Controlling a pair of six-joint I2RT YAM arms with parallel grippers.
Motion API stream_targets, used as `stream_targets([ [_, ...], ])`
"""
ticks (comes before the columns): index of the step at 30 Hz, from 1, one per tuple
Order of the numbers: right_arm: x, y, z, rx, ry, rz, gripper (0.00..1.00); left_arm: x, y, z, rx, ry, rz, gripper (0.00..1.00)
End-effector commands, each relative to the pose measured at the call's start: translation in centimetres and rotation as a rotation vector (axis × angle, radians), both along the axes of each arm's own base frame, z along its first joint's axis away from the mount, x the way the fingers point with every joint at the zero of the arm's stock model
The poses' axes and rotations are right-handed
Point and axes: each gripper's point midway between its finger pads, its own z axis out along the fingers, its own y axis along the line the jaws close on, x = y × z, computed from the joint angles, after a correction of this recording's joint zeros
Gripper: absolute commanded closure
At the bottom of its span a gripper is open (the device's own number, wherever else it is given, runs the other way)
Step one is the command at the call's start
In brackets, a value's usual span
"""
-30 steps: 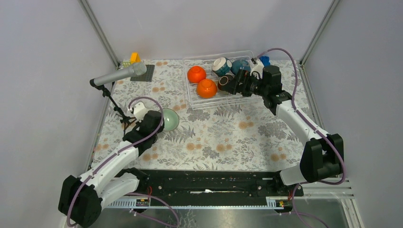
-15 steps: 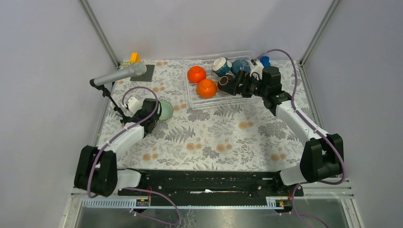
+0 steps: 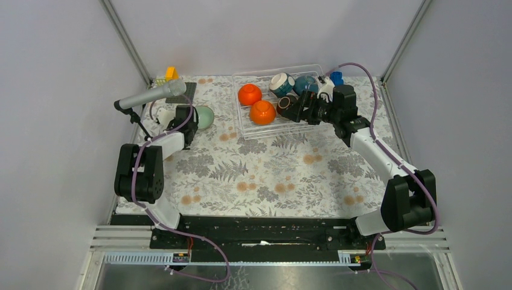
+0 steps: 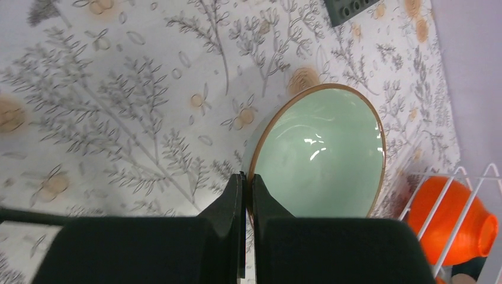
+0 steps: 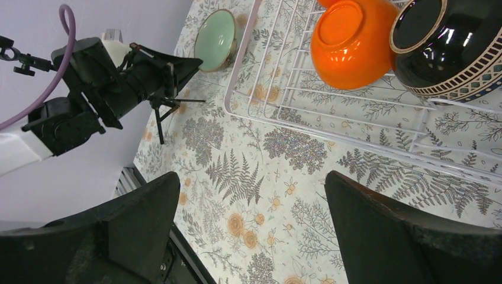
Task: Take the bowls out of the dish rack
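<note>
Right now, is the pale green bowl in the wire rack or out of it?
Out. The mint bowl is tilted over the tablecloth, left of the dish rack, its rim pinched in the left gripper.

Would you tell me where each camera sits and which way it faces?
Top external: above and behind the bases, looking down at the table; the left arm and right arm show, the dish rack at the far side.
Left wrist: on the left arm, looking down along the left gripper, shut on the mint green bowl at its rim.
Right wrist: at the dish rack, facing across the table toward the left arm; the open right gripper frames only tablecloth, an orange bowl and a dark bowl beyond it at the upper right.
Shared: both wrist views see the mint green bowl.
</note>
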Motion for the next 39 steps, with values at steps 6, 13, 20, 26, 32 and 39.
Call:
stream_targets([
  [6,0.6,-0.1,-0.2,-0.027,-0.024,-0.011,0.0,3.9,-0.5,4.9,-0.055,-0.183,-0.077,0.43],
  [13,1.5,-0.4,-0.2,-0.049,-0.009,-0.051,0.0,0.7,-2.3,5.2,-0.094,-0.188,-0.195,0.34],
  [20,3.6,-3.2,-1.8,-0.189,0.072,-0.221,0.0,-4.3,-7.3,5.2,-0.175,-0.205,-0.461,0.31],
  [26,6.3,-4.3,-2.2,-0.197,0.083,-0.269,0.0,-8.2,-14.3,7.9,-0.093,-0.267,-0.789,0.25],
  [32,9.1,-3.6,-2.9,-0.185,0.078,-0.24,0.02,-7.9,-14.8,11.5,0.065,-0.415,-0.806,0.17],
  [39,12.0,-3.8,-4.4,-0.264,0.081,-0.238,0.0,-5.2,-15.5,11.7,0.182,-0.388,-0.794,0.04],
])
